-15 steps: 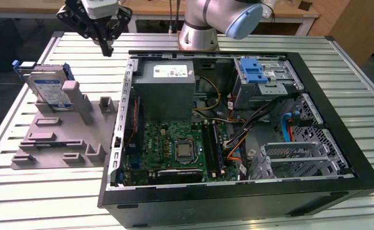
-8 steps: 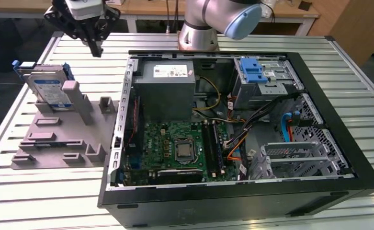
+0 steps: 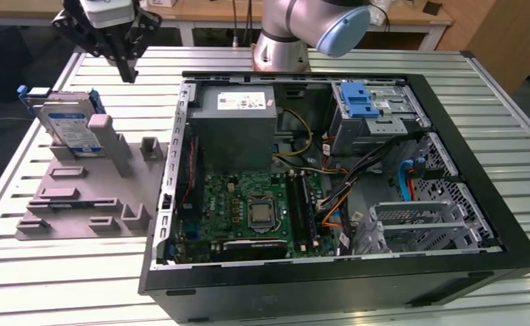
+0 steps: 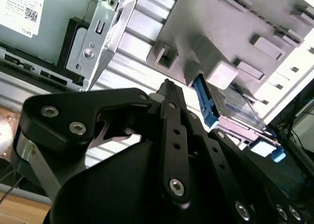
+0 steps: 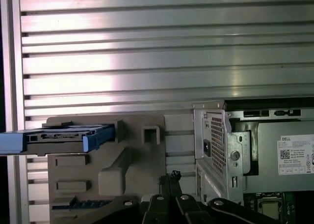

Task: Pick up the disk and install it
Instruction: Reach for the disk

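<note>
The disk (image 3: 70,127), a silver drive with a white-and-blue label in a blue carrier, stands on edge in the grey fixture (image 3: 93,197) at the exterior view's left. In both wrist views it shows edge-on in that fixture: the disk (image 5: 64,135) and the disk (image 4: 230,111). My gripper (image 3: 126,70) hangs above the table behind the fixture, a little toward the exterior view's right of the disk and apart from it. Its black fingers (image 4: 168,94) are shut together with nothing between them, and the gripper (image 5: 171,177) points down over the fixture's edge.
An open black computer case (image 3: 509,231) lies at the exterior view's right of the fixture. Inside are a grey power supply (image 3: 237,129), a motherboard (image 3: 251,214), cables and a metal drive cage with a blue latch (image 3: 364,102). The slatted metal table (image 3: 56,272) lies under everything.
</note>
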Tool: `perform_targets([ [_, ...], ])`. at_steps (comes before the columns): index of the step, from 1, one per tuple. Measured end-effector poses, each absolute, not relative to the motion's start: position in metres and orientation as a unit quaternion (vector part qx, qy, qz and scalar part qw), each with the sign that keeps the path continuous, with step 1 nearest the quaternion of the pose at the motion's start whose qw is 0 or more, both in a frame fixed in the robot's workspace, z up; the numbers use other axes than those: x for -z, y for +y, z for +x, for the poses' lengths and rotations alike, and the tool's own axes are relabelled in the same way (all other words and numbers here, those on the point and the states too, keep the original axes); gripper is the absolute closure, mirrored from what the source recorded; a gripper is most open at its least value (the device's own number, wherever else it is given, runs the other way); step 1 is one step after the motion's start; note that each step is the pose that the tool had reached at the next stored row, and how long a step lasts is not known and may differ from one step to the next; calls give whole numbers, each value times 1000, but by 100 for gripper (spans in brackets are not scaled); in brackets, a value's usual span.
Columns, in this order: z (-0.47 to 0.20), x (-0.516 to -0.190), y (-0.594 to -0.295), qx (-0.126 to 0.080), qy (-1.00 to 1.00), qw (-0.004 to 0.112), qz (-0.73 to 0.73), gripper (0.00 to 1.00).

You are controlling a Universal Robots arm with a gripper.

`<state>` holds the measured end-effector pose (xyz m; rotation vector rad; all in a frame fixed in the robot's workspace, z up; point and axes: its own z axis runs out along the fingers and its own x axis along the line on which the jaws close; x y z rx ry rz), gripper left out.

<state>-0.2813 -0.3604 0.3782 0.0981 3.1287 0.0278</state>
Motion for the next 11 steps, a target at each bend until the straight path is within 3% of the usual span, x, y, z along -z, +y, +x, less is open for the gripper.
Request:
perform_targets([
  [11, -315, -375, -347, -9, 999, 2, 31, 89],
])
